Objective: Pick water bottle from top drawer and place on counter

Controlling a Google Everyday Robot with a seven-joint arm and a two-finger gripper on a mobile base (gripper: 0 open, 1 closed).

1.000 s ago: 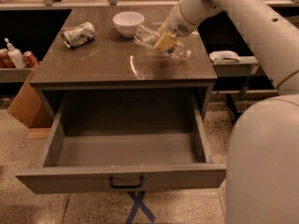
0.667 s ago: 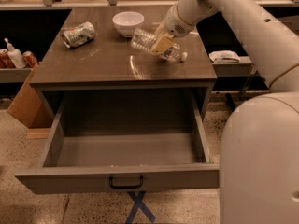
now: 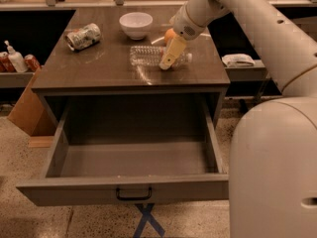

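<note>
The water bottle [image 3: 146, 56] is clear and ribbed and lies on its side on the counter [image 3: 99, 71], right of the middle, cap end to the right. My gripper [image 3: 169, 58] reaches down from the upper right. Its pale fingers [image 3: 168, 52] straddle the bottle near the neck but are wide open, not holding it. The top drawer [image 3: 124, 191] is pulled wide open below the counter. Its inside shows bare, and the black handle [image 3: 133, 195] sits at the middle of the front panel.
A white bowl [image 3: 135, 24] and a crushed silver can [image 3: 82, 36] stand at the back of the counter. An orange object [image 3: 170, 33] shows behind my gripper. A pump bottle [image 3: 15, 59] stands on the left shelf, a white cloth [image 3: 237, 59] on the right shelf, and a cardboard box [image 3: 27, 114] on the floor at left.
My gripper has opened wider and let go of the bottle. The bottle was tilted above the counter before and now lies flat on it.
</note>
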